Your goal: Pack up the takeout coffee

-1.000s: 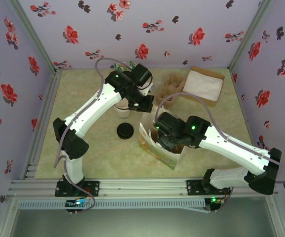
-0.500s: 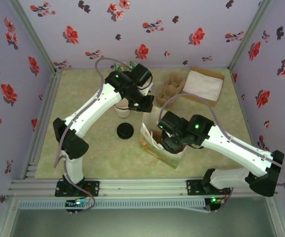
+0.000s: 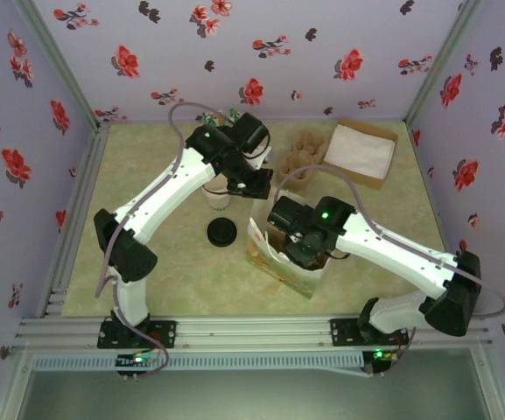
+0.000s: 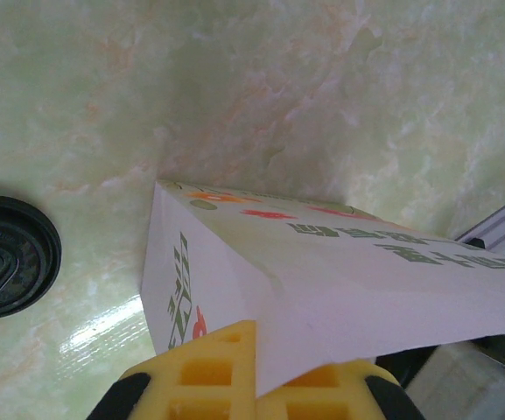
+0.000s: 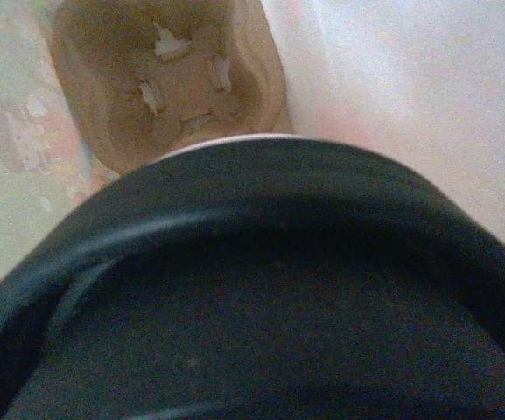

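**Top view.** One printed paper bag (image 3: 274,258) stands open on the desk (image 3: 147,175). The left claw (image 3: 256,185) is at the bag's far rim. The right claw (image 3: 303,249) hangs in the bag's mouth, so the right arm is the one at the bag's inside. Left of the bag lie one loose dark lid (image 3: 221,233) and, beyond it, one open cream cup (image 3: 217,199) under the left arm. Behind the bag are one spare carrier (image 3: 298,157) and one box (image 3: 383,175) of white paper.

**Left wrist.** The left claw (image 4: 261,372) is clenched on the bag's top edge (image 4: 340,280), with the paper pinched between its yellow pads (image 4: 208,372). This holds the mouth open. The loose lid (image 4: 7,254) lies on the desk to the bag's left, well apart from it.

**Right wrist.** The coffee (image 5: 261,289) is seen end on, with its dark lid just under the camera and its long axis upright, running along the line of sight. The claw's fingers are hidden. From the lid's place directly beneath the wrist, the claw is judged to be grasping the coffee. One brown carrier (image 5: 164,79) lies on the bag's floor, below the coffee and offset to the upper left of the lid. One pocket is in view, with four torn slits. The bag's white wall (image 5: 410,87) rises to the right. The coming move is judged to turn on that offset: the cup must come over the pocket before it is lowered straight down.
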Controlling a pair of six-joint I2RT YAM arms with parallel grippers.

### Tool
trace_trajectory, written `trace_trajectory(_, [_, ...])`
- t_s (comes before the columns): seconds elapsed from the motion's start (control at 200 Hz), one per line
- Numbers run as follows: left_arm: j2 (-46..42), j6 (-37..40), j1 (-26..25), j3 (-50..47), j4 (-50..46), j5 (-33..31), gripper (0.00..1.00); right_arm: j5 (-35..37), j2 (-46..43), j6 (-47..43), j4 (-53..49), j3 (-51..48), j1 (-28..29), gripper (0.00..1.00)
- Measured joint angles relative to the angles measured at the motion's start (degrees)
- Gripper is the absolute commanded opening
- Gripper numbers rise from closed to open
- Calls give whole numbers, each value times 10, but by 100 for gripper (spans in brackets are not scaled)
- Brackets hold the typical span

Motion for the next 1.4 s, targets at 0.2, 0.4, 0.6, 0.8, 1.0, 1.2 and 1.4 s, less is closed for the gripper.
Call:
trace_trajectory(0.2, [-8, 6, 1, -4, 9, 0, 0, -13, 7, 3, -1, 0, -25, 72])
trace_trajectory(0.4, [-28, 6, 7, -17, 19, 0, 0, -27, 10, 12, 4, -7, -29, 72])
trace_trajectory(0.6, [-33, 6, 10, -25, 25, 0, 0, -27, 33, 25, 15, -25, -29, 72])
trace_trajectory(0.8, [-33, 6, 11, -42, 31, 1, 0, -27, 47, 33, 17, -31, -30, 72])
trace_trajectory(1.0, [-36, 8, 14, -49, 34, 1, 0, -24, 65, 33, 23, -35, -34, 73])
trace_trajectory(1.2, [-40, 7, 22, -60, 41, 3, 0, -25, 68, 33, 26, -36, -45, 73])
trace_trajectory(1.4, [-46, -6, 39, -80, 51, 11, 0, -28, 72, 47, 43, -46, -65, 73])
